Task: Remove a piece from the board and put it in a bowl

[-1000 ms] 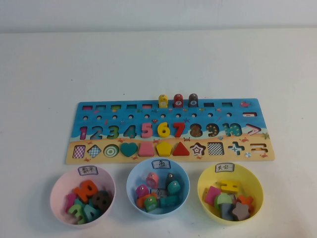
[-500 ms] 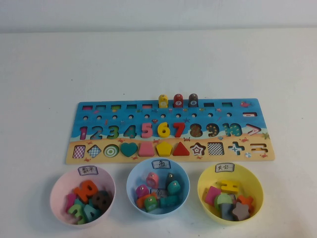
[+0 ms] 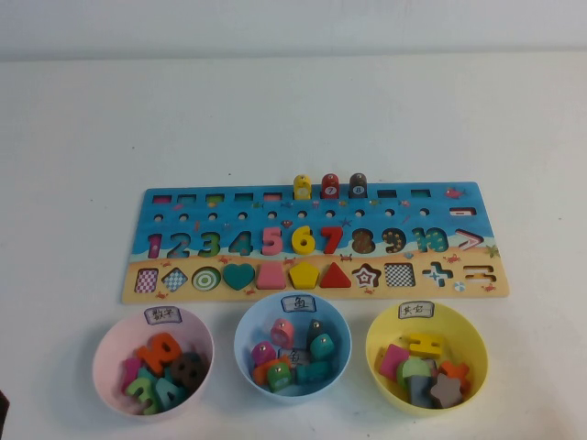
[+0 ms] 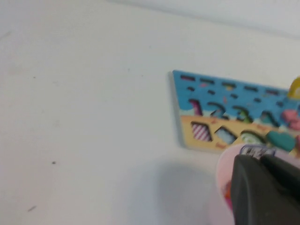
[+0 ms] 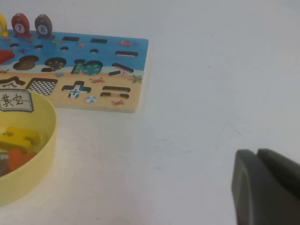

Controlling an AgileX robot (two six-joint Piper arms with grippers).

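The teal heart piece [image 3: 238, 275] lies in its slot on the sandy strip of the long blue board [image 3: 404, 293], between the ring slot and a pink trapezoid. The yellow bowl [image 3: 477, 348], with a white label [image 3: 415, 310], stands in front of the board's right end and holds several pieces. In the left wrist view my left gripper [image 4: 260, 159] is shut and empty, short of the pink bowl [image 4: 224, 168], with the heart [image 4: 281, 139] beyond it. In the right wrist view my right gripper [image 5: 257, 152] is shut and empty over bare table, to the right of the yellow bowl [image 5: 33, 173].
A pink bowl [image 3: 105, 353] with number pieces and a light blue bowl [image 3: 243, 339] with fish pieces stand in front of the board. Three fish pegs [image 3: 330, 186] stand upright on the board's far edge. White table lies all around.
A dark sliver of the left arm has come into the lower left corner of the high view. The board, pieces and bowls have not moved.
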